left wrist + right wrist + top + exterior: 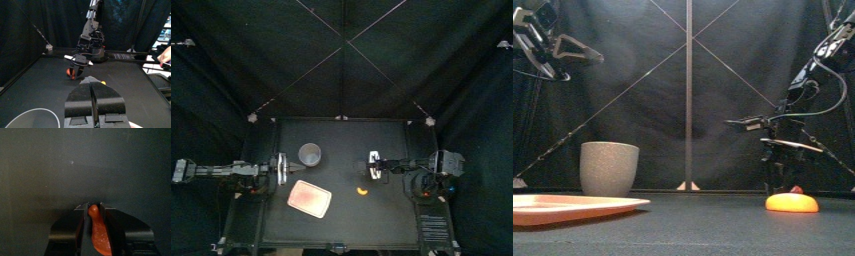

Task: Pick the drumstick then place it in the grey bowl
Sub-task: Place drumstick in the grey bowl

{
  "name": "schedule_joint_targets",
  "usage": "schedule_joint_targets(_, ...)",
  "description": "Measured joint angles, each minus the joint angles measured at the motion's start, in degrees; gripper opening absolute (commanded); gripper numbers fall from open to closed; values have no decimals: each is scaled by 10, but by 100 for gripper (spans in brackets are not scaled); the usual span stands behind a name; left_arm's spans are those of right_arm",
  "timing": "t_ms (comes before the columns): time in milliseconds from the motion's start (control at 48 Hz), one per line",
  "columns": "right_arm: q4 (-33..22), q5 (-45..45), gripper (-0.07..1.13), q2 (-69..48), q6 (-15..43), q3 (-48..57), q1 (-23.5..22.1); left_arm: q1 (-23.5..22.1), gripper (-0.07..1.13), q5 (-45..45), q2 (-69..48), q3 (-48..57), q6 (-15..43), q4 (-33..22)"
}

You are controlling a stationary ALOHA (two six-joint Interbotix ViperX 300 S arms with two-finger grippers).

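Right jaws clamp drumstick [97,230], held clear of tabletop [345,215] for carry to bowl [310,153], well right of it. Left jaws closed, empty, idle near bowl.

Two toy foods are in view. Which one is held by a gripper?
The red toy, clamped between the jaws of the right gripper. The orange toy lies loose on the table, with no gripper on it.
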Motion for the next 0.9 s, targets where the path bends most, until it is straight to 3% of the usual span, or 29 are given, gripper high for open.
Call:
schedule_joint_targets(208,3,6,68,-3,1,4,1,-1,-1,0,0,1,0,0)
schedule_joint_targets(500,16,7,52,-4,1,3,-9,0,-1,0,0,1,1,-4)
schedule_joint_targets(896,16,21,52,-32,10,-63,-8,3,-1,-1,0,1,2,-6)
